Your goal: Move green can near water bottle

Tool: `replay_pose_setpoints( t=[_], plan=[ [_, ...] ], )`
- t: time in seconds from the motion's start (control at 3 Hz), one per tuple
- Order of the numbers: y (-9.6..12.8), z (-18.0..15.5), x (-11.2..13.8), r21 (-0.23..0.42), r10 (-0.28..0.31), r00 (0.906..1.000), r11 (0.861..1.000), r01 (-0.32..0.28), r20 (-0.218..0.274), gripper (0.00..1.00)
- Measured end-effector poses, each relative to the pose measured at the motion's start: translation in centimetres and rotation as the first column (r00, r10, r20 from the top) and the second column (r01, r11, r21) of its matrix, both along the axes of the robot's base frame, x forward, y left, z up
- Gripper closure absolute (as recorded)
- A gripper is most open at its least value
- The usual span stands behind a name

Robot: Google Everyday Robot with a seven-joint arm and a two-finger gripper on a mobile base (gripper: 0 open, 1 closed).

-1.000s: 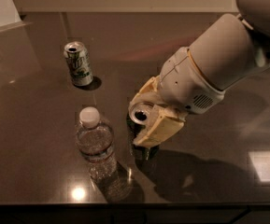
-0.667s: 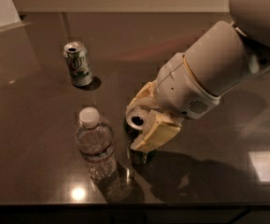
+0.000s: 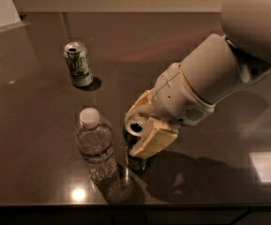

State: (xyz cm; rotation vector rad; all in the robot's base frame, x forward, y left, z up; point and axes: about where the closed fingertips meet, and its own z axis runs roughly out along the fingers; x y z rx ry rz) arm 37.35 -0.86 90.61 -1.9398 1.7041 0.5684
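Observation:
The green can (image 3: 136,144) is a dark can with a silver top, upright between the opening cream fingers (image 3: 153,141) of my gripper (image 3: 140,126). It stands at or just above the dark table, right beside the water bottle (image 3: 96,146). The bottle is clear plastic with a white cap and stands near the table's front edge, to the left of the can. A narrow gap separates can and bottle. My arm reaches in from the upper right and hides the can's right side.
A white-silver can with green and red print (image 3: 78,63) stands upright at the back left. The dark reflective table (image 3: 41,125) ends at its front edge just below the bottle. A pale wall runs along the back.
My gripper has lowered the green can slightly beside the water bottle and is now opening. The bottle and the other can have not moved.

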Motion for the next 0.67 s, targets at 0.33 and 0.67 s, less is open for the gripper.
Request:
replay_pose_setpoints(
  t=[0.33, 0.67],
  plan=[
    [0.04, -0.47, 0.17, 0.002, 0.003, 1.0, 1.0, -0.003, -0.007, 0.36],
    [0.15, -0.25, 0.03, -0.001, 0.005, 1.0, 1.0, -0.005, -0.001, 0.12]
  ],
)
